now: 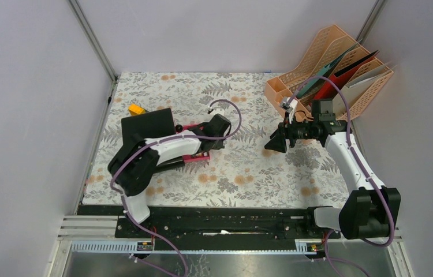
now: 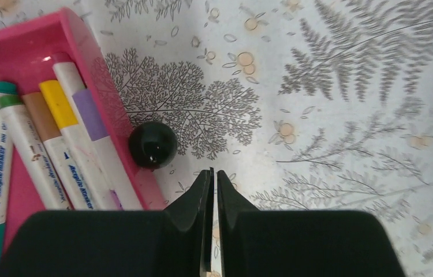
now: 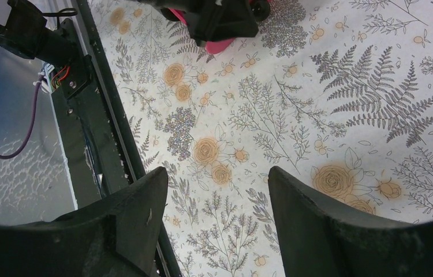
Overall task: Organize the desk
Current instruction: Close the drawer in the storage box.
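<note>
The desk [image 1: 249, 167] fills the middle of the overhead view, its fern-and-flower cloth running from the back wall down to the black rail [image 1: 220, 222] along the bottom.

Far left, upper part of the cloth: a small yellow object [image 1: 136, 108], too small to make out. Just below and right of it lies a flat black slab [image 1: 148, 122], partly under the left arm.

Next along is the pink tray [image 2: 23, 57], with markers [image 2: 64, 150] lying side by side in it, purple, yellow, brown and green caps showing. A glossy black ball [image 2: 153, 144] sits right against the tray's outer wall, on the cloth; whether it touches, I can't tell.

The left gripper [image 2: 214, 184] hangs just below that ball in the wrist view. Only a thin slit shows between its fingers, and there's nothing in it.

Across the middle, the right gripper [image 3: 217, 173] hovers above bare cloth, fingers spread wide, holding nothing.

Upper right corner: a peach file rack [image 1: 329, 69] with teal, red and pale folders leaning in its slots.
</note>
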Available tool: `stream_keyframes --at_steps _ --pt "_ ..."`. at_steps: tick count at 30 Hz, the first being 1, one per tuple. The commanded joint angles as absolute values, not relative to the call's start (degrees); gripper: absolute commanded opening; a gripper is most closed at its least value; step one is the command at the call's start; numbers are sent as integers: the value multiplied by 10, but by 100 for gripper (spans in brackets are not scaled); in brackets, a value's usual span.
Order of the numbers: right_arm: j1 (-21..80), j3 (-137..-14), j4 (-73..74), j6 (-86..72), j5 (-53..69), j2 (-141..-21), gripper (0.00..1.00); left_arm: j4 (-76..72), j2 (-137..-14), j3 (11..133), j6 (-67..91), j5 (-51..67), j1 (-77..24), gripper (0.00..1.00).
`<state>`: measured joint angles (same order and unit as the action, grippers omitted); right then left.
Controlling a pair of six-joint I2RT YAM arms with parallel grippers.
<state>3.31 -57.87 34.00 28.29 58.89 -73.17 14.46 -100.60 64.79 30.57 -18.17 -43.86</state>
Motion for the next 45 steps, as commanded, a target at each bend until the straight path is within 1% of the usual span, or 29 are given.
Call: stream_keyframes --at_steps 1,11,12,16,17,19,22,28,36,39,42,45 --pt "29 -585 346 294 581 -715 71 187 -1050 691 329 -218 -442 8" --pt "29 -585 347 296 581 -716 71 285 -1097 716 328 -396 -456 12" --pt "29 -585 347 296 582 -716 71 295 -1100 718 329 -416 -456 14" --pt "29 -585 347 295 583 -715 71 327 -1105 717 332 -484 -454 27" --pt "29 -586 348 296 583 -715 71 334 -1107 715 332 -497 -451 29" --pt "28 -586 350 297 584 -714 71 340 -1109 710 335 -503 -444 32" --pt "28 -587 350 298 584 -713 71 343 -1106 697 339 -507 -435 33" --pt "26 -588 352 300 585 -713 71 381 -1098 694 358 -558 -429 39" --pt "26 -590 356 303 586 -707 71 393 -1094 683 362 -568 -422 46" --pt "25 -589 356 303 588 -706 71 409 -1088 686 372 -570 -423 47" --pt "26 -589 356 303 588 -706 71 391 -1057 687 347 -530 -434 49" --pt "26 -588 356 304 585 -705 71 337 -1011 684 288 -448 -459 54"
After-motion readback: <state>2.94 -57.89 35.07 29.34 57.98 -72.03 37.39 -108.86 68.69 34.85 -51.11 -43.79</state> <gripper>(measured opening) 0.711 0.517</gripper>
